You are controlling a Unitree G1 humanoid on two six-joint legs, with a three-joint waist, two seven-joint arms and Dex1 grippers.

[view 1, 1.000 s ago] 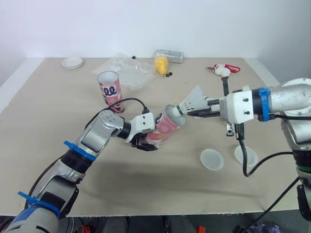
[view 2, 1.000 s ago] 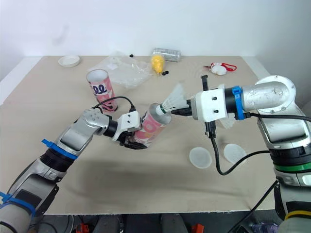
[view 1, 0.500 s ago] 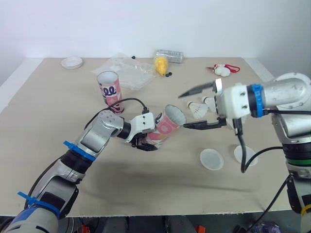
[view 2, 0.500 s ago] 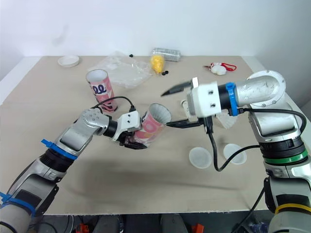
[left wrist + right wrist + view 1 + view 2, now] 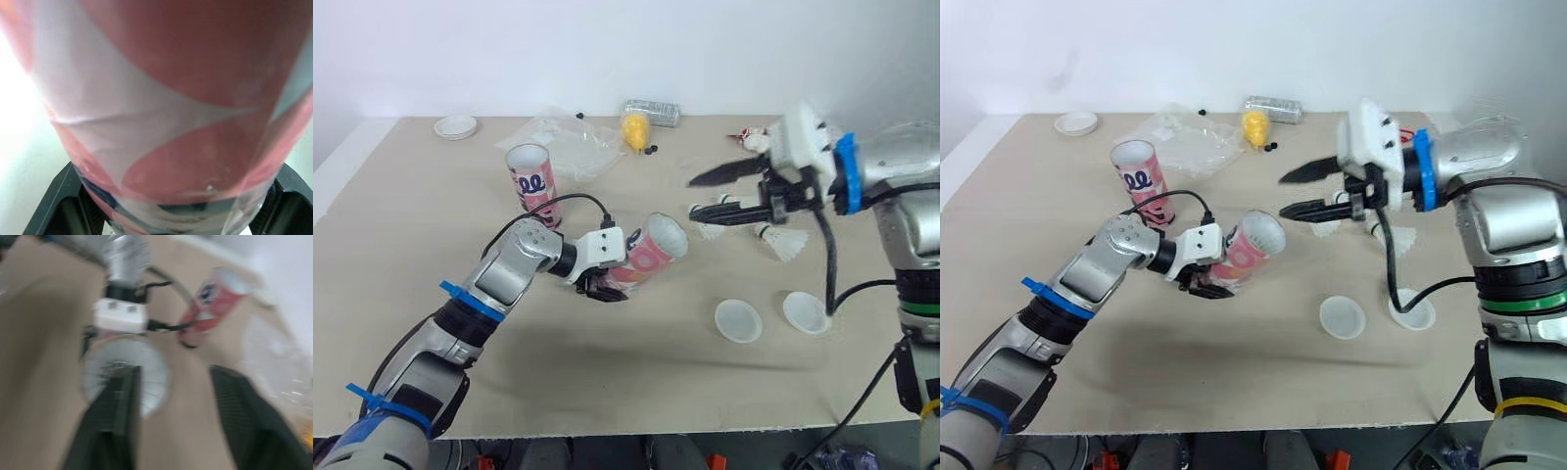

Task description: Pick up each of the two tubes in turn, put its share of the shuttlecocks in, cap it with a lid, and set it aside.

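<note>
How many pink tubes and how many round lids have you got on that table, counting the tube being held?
Pink tubes: 2, one standing, one held tilted
Round lids: 3
Total: 5

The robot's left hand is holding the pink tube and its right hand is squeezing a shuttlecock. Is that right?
Not quite. The left hand does hold the pink tube, but the right hand is open and holds nothing. The shuttlecocks lie on the table. The left eye view shows it.
</note>
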